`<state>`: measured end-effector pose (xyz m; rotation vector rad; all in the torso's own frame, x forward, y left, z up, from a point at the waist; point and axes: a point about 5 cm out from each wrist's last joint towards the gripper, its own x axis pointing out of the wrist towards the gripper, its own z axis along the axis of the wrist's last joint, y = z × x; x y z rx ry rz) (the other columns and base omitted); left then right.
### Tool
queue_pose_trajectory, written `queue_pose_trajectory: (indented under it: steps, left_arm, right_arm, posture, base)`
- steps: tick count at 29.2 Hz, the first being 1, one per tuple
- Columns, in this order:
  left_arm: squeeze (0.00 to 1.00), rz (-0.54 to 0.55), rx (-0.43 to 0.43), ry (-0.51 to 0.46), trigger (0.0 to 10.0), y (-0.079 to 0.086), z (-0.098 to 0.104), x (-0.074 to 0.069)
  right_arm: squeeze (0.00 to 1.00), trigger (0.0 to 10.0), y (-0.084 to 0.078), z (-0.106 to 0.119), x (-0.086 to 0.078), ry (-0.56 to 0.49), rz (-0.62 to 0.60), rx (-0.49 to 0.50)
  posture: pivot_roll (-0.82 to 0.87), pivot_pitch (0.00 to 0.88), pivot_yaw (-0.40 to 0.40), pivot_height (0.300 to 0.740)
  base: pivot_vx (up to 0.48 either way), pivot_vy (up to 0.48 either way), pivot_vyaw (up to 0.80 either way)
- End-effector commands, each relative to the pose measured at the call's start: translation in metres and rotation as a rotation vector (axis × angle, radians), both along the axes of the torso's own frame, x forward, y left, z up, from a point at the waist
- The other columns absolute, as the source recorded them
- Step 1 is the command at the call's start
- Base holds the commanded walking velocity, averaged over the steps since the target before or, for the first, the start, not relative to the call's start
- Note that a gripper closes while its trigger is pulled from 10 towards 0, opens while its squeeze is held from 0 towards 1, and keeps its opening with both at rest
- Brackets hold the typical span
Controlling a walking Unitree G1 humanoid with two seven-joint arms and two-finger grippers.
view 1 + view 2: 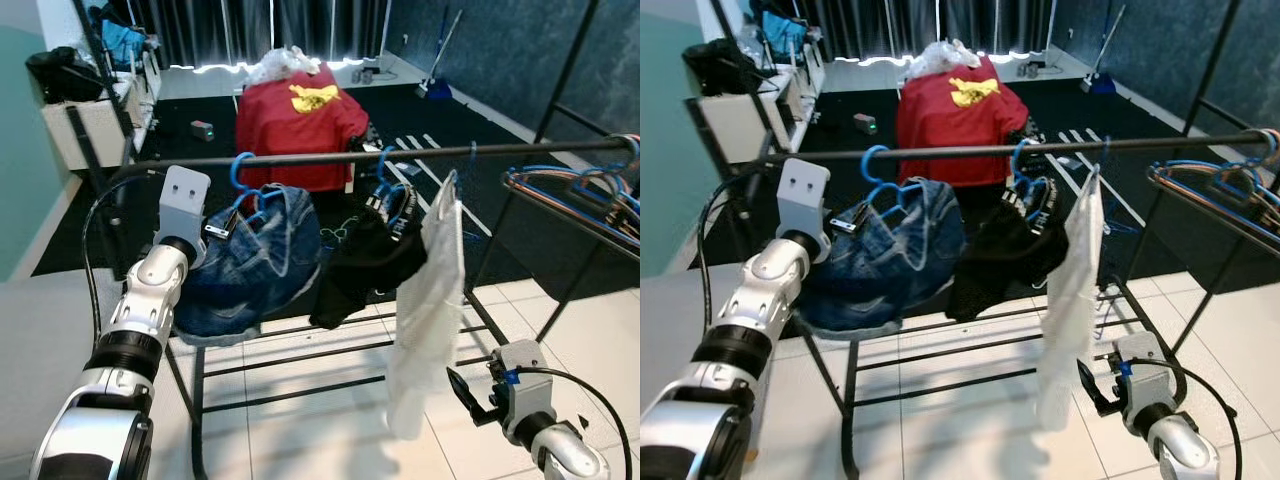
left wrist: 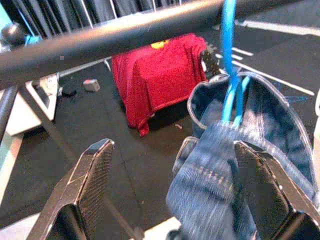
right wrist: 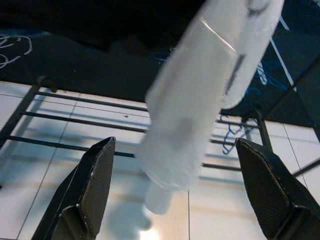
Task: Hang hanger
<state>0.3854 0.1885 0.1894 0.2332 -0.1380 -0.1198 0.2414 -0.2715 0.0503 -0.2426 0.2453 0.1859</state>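
A black rack rail [image 1: 300, 158] runs across in front of me. A blue hanger [image 1: 241, 172] hooks over it and carries a denim garment [image 1: 250, 265]. My left gripper [image 1: 220, 228] is raised just under the rail at the denim's upper left. It is open, and in the left wrist view the denim [image 2: 225, 165] lies against the right finger [image 2: 265, 185]. A second blue hanger [image 1: 384, 165] holds a black garment [image 1: 365, 260], with a white garment [image 1: 430, 300] beside it. My right gripper [image 1: 470, 398] is open, low near the white garment's [image 3: 200, 100] hem.
A red cloth [image 1: 300, 115] covers something behind the rack. A bundle of blue hangers [image 1: 585, 190] hangs on the same rail at the right. The rack's lower bars [image 1: 300, 355] cross above white floor tiles. A white shelf [image 1: 95, 115] stands at the far left.
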Motion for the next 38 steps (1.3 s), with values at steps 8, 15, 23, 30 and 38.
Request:
queue_pose_trajectory:
  steps: [8,15,23,30,38]
  left_arm:
    - [0.00,-0.308,-0.050,0.194,10.0,-0.029,-0.031,-0.007]
    - [0.00,-0.255,0.084,0.259,10.0,-0.036,-0.052,-0.008]
    - [0.00,-0.171,0.027,0.166,10.0,-0.029,-0.033,0.000]
    - [0.00,-0.283,-0.144,0.007,10.0,-0.028,0.006,0.001]
    - [0.00,-0.271,-0.118,0.004,10.0,-0.021,0.002,-0.001]
  right_arm:
    - [0.00,10.0,0.000,0.000,-0.004,0.023,0.002,-0.024]
    - [0.00,10.0,-0.002,0.006,-0.002,0.014,0.000,-0.035]
    - [0.00,10.0,-0.002,0.009,-0.002,0.005,0.001,-0.037]
    - [0.00,10.0,-0.002,0.012,-0.003,-0.001,0.000,-0.037]
    - [0.00,10.0,-0.002,0.013,-0.005,0.004,-0.003,-0.037]
  posture:
    - [0.09,0.000,0.022,0.740]
    - [0.09,0.000,0.018,0.740]
    - [0.08,0.000,0.020,0.740]
    - [0.08,0.000,0.021,0.740]
    - [0.09,0.000,0.018,0.740]
  base:
    - [0.000,0.000,0.00]
    - [0.000,0.000,0.00]
    - [0.000,0.000,0.00]
    - [0.000,0.000,0.00]
    - [0.000,0.000,0.00]
